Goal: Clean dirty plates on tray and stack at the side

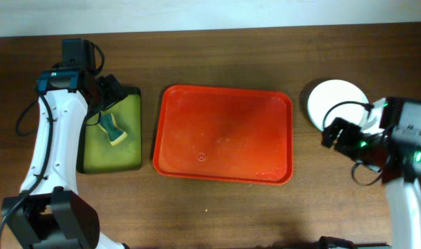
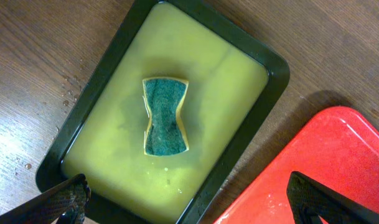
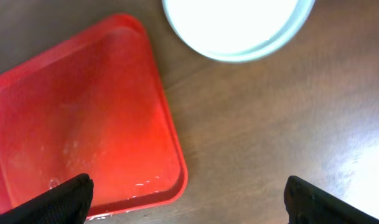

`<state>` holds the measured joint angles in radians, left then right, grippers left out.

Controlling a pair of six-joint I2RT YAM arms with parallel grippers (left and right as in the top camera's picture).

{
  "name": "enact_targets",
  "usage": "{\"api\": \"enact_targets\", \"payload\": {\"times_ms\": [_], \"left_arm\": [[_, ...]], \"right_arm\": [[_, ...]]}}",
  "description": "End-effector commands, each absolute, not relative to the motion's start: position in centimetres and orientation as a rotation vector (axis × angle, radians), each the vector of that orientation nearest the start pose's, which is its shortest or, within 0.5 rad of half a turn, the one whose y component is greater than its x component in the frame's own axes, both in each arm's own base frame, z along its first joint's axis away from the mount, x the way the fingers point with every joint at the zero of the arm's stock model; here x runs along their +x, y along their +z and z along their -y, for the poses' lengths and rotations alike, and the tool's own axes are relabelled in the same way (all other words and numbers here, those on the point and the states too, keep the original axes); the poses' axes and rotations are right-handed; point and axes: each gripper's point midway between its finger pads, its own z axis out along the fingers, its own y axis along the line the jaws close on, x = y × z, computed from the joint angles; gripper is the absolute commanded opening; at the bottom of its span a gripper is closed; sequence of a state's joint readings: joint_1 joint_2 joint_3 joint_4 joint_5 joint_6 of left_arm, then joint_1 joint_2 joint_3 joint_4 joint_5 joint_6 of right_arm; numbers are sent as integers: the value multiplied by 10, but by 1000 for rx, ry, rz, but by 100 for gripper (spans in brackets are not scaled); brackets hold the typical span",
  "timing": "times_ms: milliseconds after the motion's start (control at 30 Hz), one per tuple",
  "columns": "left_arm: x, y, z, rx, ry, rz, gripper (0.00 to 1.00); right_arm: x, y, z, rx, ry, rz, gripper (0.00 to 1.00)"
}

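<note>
Bare tray [image 1: 224,162]; plates [image 1: 334,100] stacked right of it, just beyond right gripper [image 1: 332,131], nearer arm; left gripper [image 1: 112,95] above sponge [image 1: 113,129]; both jaws spread, empty

This looks like a robotics lab bench dressed as a mock washing-up station. The worktop is a dark wood-grain table [image 1: 217,207] with a plain pale strip [image 1: 210,14] beyond its far edge. A white-and-black left arm [image 1: 54,131] trailing loose black cables [image 1: 21,121] rises at the near left corner, and the right arm [image 1: 404,200] at the near right corner. The props are few: the tray [image 1: 224,88] mid-table, a black-rimmed tray [image 2: 108,68] of yellow-green liquid with a sponge [image 1: 113,130] by the left edge, and the plates [image 1: 334,100] by the right edge.
</note>
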<state>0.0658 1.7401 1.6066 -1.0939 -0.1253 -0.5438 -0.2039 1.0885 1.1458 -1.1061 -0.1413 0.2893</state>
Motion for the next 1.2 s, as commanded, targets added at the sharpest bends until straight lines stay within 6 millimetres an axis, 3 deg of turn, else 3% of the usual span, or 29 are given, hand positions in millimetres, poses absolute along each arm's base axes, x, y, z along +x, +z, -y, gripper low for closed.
{"api": "enact_targets", "payload": {"times_ms": [0,67,133,233,333,667,1067,1167], "left_arm": [[396,173,-48,-866,50,-2634,99],[396,173,-48,-866,50,-2634,99],[396,173,-48,-866,50,-2634,99],[396,173,-48,-866,50,-2634,99],[396,173,-48,-866,50,-2634,99],[396,173,-48,-866,50,-2634,99],[396,173,-48,-866,50,-2633,99],[396,173,-48,-866,50,-2634,99]], "right_arm": [[245,252,10,369,39,-2384,99],[232,272,-9,245,61,-2274,99],[207,287,-19,170,122,-2147,99],[181,280,-9,184,120,-2063,99],[174,259,-3,199,99,-2047,99],[211,187,-2,258,174,-1811,99],[245,160,1,273,186,-1620,99],[246,162,4,289,180,-1600,99]]}}
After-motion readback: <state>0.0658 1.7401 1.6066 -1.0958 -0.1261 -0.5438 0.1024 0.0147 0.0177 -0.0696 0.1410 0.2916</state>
